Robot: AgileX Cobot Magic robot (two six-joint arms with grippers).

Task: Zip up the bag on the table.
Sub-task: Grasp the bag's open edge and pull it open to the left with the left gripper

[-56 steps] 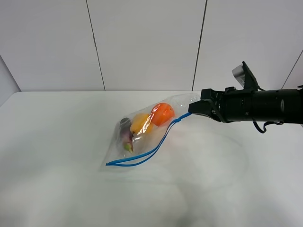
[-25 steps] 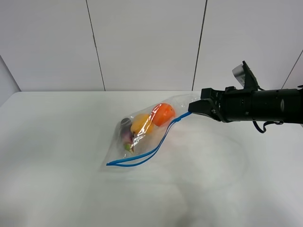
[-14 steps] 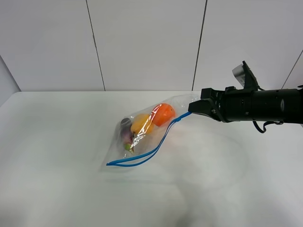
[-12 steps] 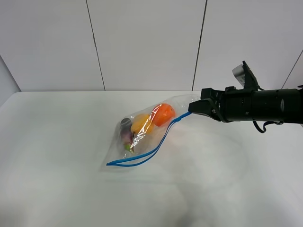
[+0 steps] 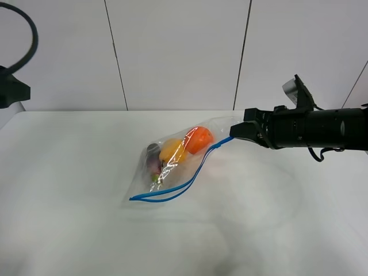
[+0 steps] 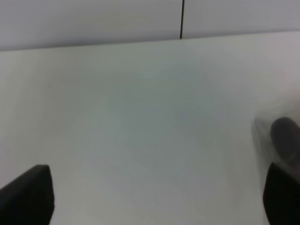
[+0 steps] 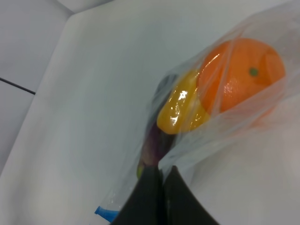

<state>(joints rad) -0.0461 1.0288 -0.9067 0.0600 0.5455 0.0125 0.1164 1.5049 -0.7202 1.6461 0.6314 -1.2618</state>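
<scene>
Exterior high: left arm (image 5: 10, 89) newly visible; bag (image 5: 168, 171) unmoved.

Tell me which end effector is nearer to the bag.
Right. The right end effector is shut on the bag at one corner. The left end effector is open over bare table, well apart from the bag.
</scene>
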